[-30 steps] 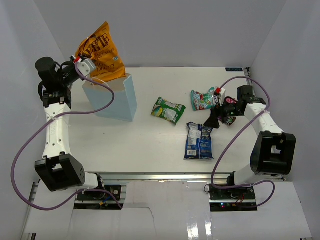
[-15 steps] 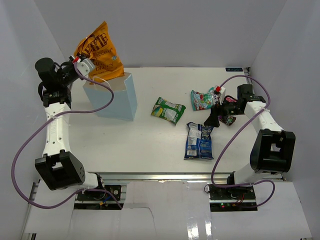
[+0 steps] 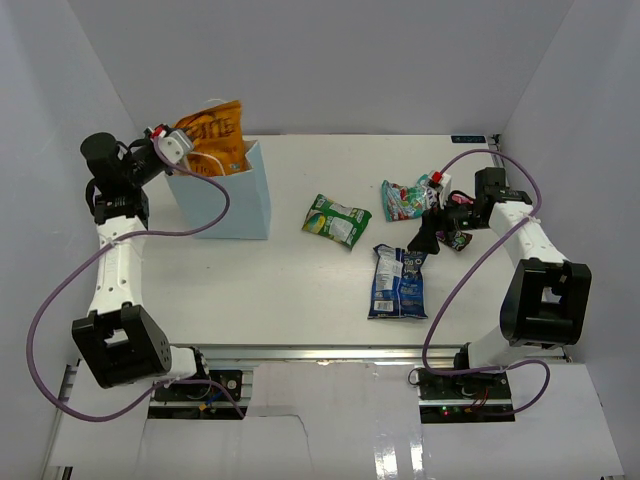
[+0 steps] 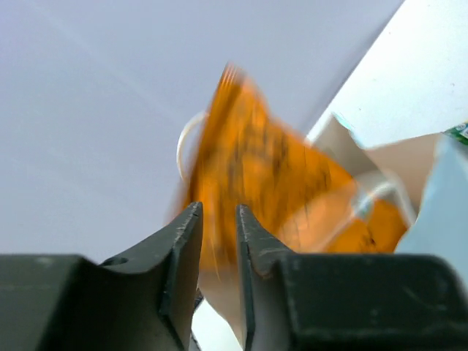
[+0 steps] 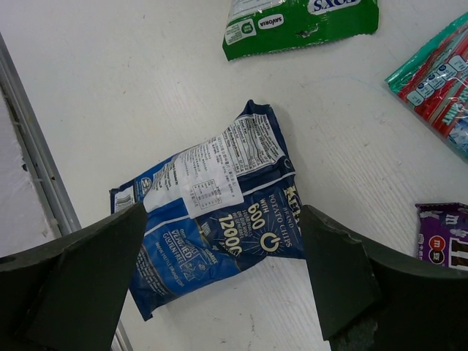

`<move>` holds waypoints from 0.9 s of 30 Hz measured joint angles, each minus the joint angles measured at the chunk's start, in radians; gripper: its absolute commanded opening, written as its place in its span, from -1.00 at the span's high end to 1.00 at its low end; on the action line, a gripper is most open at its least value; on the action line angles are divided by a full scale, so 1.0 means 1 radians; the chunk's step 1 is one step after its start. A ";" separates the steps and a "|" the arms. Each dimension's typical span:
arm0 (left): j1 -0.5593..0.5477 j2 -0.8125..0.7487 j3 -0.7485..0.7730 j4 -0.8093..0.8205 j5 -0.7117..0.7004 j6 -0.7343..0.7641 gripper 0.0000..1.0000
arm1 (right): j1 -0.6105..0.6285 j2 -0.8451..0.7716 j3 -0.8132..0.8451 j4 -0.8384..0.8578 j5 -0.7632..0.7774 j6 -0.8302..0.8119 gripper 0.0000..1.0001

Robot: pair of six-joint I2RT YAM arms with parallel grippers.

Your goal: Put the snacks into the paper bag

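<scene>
The orange chip bag (image 3: 215, 135) stands half inside the light blue paper bag (image 3: 235, 200) at the back left. My left gripper (image 3: 172, 150) is beside the paper bag's left rim. In the left wrist view its jaws (image 4: 218, 219) stand slightly apart, and the orange bag (image 4: 278, 183) is blurred beyond them, over the paper bag's mouth (image 4: 446, 197). My right gripper (image 3: 430, 238) is wide open and empty above the blue-white bag (image 3: 397, 282) (image 5: 219, 212). The green bag (image 3: 337, 220), the teal-red candy bag (image 3: 405, 198) and the purple candy pack (image 3: 460, 238) lie on the table.
The green bag (image 5: 300, 25), the teal-red bag (image 5: 439, 73) and the purple pack (image 5: 442, 234) ring the right gripper. White walls enclose the table on the left, back and right. A metal rail (image 5: 36, 168) runs along the table's near edge.
The orange chip bag has dropped from above the paper bag into its mouth, out of the left gripper's hold. The left arm shifted slightly. The right arm has barely moved.
</scene>
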 measured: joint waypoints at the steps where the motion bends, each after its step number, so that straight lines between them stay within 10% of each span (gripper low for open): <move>1: 0.000 -0.011 -0.001 0.007 -0.002 -0.006 0.21 | 0.000 0.000 0.001 -0.002 -0.004 -0.001 -0.81; 14: 0.001 -0.204 -0.032 0.083 -0.075 -0.231 -0.48 | 0.013 -0.015 0.012 -0.057 -0.031 -0.029 -0.82; 20: 0.002 -0.389 -0.100 0.119 -0.168 -0.645 -0.92 | 0.130 -0.030 0.012 -0.002 0.040 0.087 -0.89; 27: 0.004 -0.711 -0.330 -0.069 -0.266 -1.099 -0.96 | 0.431 -0.012 0.035 0.172 0.287 0.240 -0.80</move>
